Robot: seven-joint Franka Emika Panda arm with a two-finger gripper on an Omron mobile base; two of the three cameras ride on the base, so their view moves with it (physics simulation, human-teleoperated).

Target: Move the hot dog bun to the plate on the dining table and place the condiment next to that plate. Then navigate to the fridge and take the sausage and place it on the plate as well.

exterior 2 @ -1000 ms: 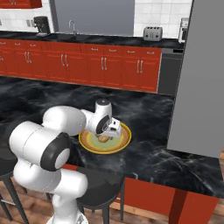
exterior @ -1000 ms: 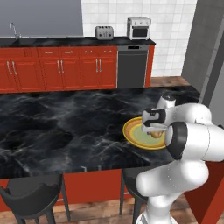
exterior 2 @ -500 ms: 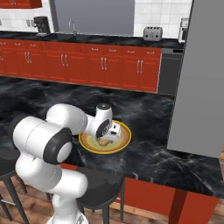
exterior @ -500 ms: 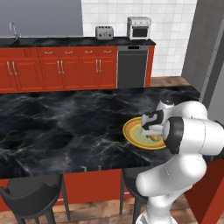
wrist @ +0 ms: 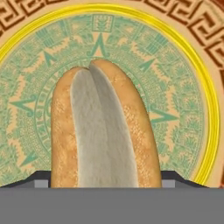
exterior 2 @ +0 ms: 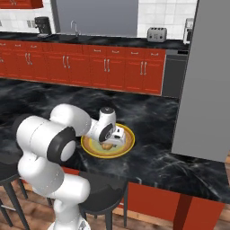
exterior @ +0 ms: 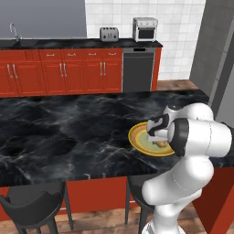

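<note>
Bench: black white-veined marble top, polished, faint sheen; red base panels, smooth.
Round yellow plate: glazed-looking, smooth, printed green and brown pattern.
Oblong tan bun: matt crust, finely speckled; pale split face, soft-looking.
Robot arm: white glossy shell.
Far red cabinets: smooth, with metal bar handles.

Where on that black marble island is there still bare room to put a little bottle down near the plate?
The dining table is bare marble left of the plate, and also between the plate and the far edge. In the right base view, bare top lies right of the plate toward the grey fridge. The plate is crowded: the hot dog bun lies on it, the gripper over it.
</note>
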